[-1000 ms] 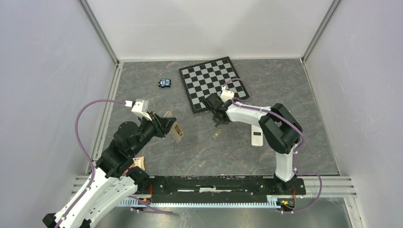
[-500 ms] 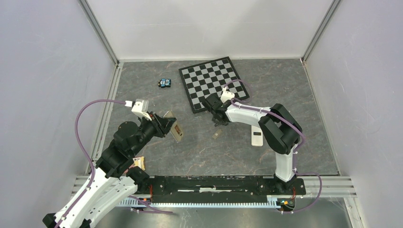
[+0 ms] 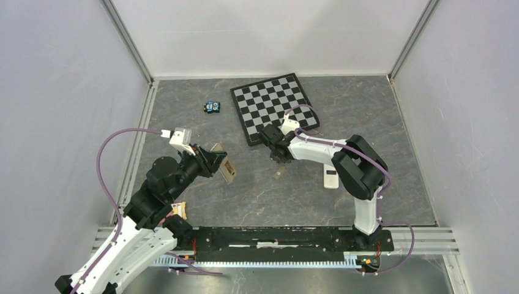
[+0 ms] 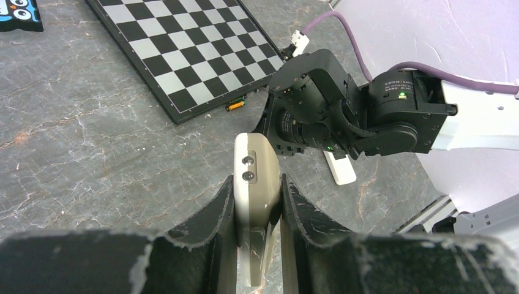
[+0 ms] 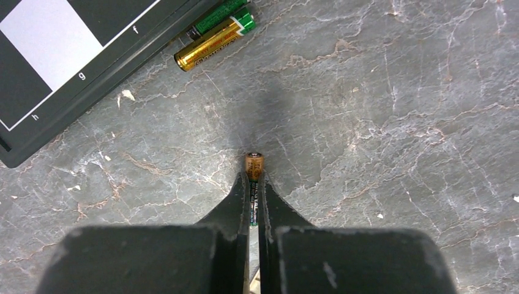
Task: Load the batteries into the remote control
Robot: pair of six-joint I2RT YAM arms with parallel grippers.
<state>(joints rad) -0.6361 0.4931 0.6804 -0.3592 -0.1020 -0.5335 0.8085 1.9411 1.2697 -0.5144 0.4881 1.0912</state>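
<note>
My left gripper [image 4: 257,184] is shut on the remote control [image 4: 257,159], held edge-on above the floor; in the top view the remote [image 3: 227,169] sticks out from the left gripper [image 3: 215,163] with its tan back showing. My right gripper [image 5: 254,179] is shut on a thin battery [image 5: 254,164], whose gold end pokes past the fingertips just above the floor. A second gold-and-green battery [image 5: 213,38] lies against the chessboard's edge, with a green cylinder [image 5: 223,13] right behind it. In the top view the right gripper [image 3: 278,154] sits at the board's near corner.
The chessboard [image 3: 275,107] lies at the back middle. A white slab [image 3: 331,177] with a small dark display lies beside the right arm. A small tan piece [image 3: 279,173] lies on the floor below the right gripper. A small blue item [image 3: 212,107] lies at the back left.
My right gripper has shifted slightly left and toward the front. The left arm and the remote have not moved.
</note>
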